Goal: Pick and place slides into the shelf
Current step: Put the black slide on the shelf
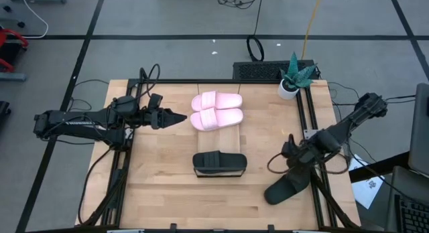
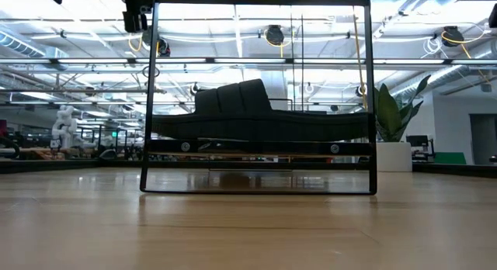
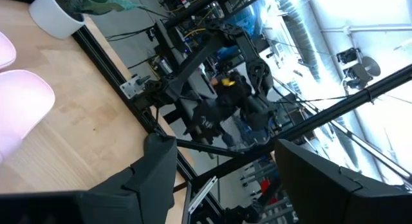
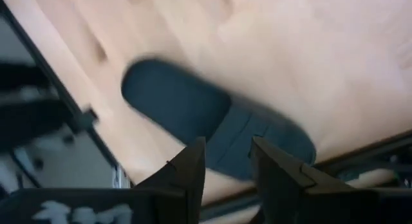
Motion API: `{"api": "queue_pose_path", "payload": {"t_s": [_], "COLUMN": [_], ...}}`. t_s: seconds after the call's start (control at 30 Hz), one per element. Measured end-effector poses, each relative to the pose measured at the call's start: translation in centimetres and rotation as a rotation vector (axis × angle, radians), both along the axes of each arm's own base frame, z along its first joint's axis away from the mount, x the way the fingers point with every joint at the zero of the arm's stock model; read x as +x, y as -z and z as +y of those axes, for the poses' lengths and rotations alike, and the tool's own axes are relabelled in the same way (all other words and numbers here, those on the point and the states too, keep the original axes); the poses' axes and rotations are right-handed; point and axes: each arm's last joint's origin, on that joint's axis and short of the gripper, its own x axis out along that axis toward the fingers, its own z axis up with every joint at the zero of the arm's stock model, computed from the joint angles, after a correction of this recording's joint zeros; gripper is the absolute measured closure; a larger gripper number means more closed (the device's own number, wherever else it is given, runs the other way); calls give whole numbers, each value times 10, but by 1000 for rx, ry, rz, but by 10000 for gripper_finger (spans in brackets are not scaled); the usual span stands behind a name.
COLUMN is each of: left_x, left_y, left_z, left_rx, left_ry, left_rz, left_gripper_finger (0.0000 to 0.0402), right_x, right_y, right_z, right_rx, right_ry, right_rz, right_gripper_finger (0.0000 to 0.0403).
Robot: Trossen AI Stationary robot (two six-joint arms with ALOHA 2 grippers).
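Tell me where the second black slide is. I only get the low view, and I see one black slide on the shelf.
Observer: The other black slide lies off the shelf, at the table's right front edge, with the right gripper by it.
Operator: Are the pink ones placed?
Observer: Yes, both pink slides sit side by side on the shelf's far end.
Operator: And the left gripper?
Observer: The left gripper is open, just left of the pink slides.

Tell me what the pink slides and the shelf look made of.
Pink slides: probably moulded foam or rubber, matte, judging by the smooth one-piece shape without seams. Shelf: light wood planks, visible grain, with thin black frames at its ends, likely metal wire.
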Motion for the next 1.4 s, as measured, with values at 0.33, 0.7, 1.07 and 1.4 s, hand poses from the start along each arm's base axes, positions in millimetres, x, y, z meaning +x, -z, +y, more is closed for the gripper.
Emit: {"api": "queue_pose_path", "payload": {"t_s": [0.33,0.7,1.07,1.4], "left_x": [0,0,0,0], "left_y": [0,0,0,-5], "left_z": [-1,-1,-1,-6], "left_rx": [12,17,25,57], "left_ry": [19,19,23,103], "left_rz": [-1,-1,-1,-57], "left_gripper_finger": [144,144,144,144], "right_x": [-38,-62,-52,-50], "right_y": [8,47,38,40], "right_z": [-20,-29,-18,-21], "right_rx": [64,175,339,244], "right_ry": [327,414,401,423], "right_rz": [-81,-92,-205,-282], "right_gripper_finger": [291,291,291,291]}}
